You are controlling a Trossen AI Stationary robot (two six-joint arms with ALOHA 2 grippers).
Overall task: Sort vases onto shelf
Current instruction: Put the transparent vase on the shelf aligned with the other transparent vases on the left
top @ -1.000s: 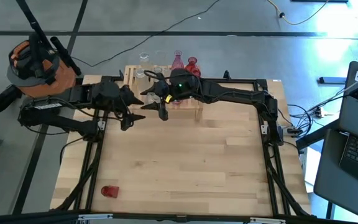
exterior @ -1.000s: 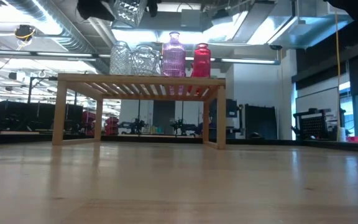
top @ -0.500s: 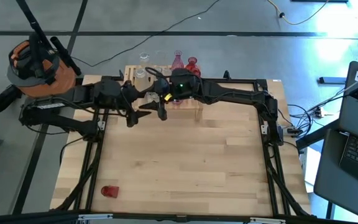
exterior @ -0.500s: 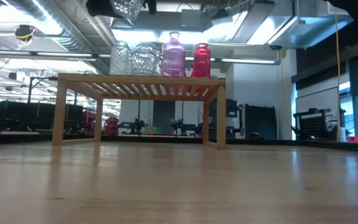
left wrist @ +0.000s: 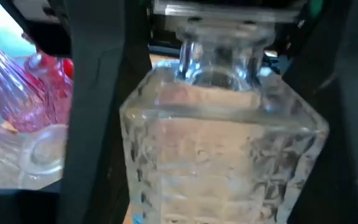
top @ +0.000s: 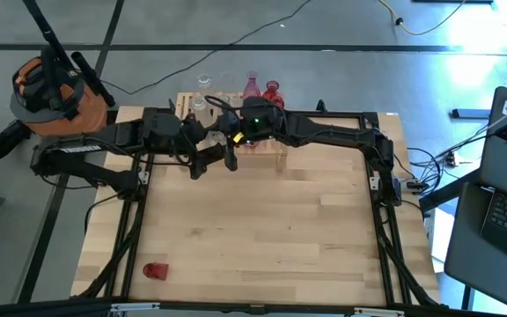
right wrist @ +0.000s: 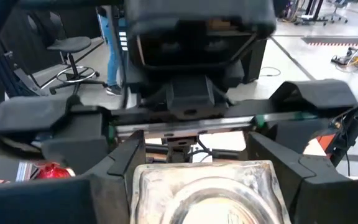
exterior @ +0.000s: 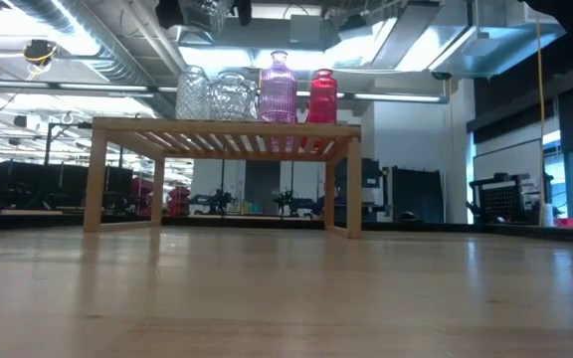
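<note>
**A:** Where is the vase in hand?

**B:** In the air over the shelf's (exterior: pixel 227 127) nine o'clock end, at the worktop's (top: pixel 280 229) eleven o'clock corner. The left tool (top: pixel 206 155) has its fingers spread wide on either side of the clear vase (left wrist: pixel 222 155); I can't see them pressing. The right tool (top: pixel 226 143) is clamped on it, at its bottom end.

**A:** Why two arms on one vase?

**B:** It looks like a handover, judging by how they meet, so the left arm can reach the free slats.

**A:** And its look?

**B:** Square, cut glass, short neck. On the shelf stand two clear vases (exterior: pixel 192 94) (exterior: pixel 231 96), then a pink bottle (exterior: pixel 278 88) and a red vase (exterior: pixel 322 95). Another red one (top: pixel 155 270) lies at seven o'clock, not yet sorted.
</note>
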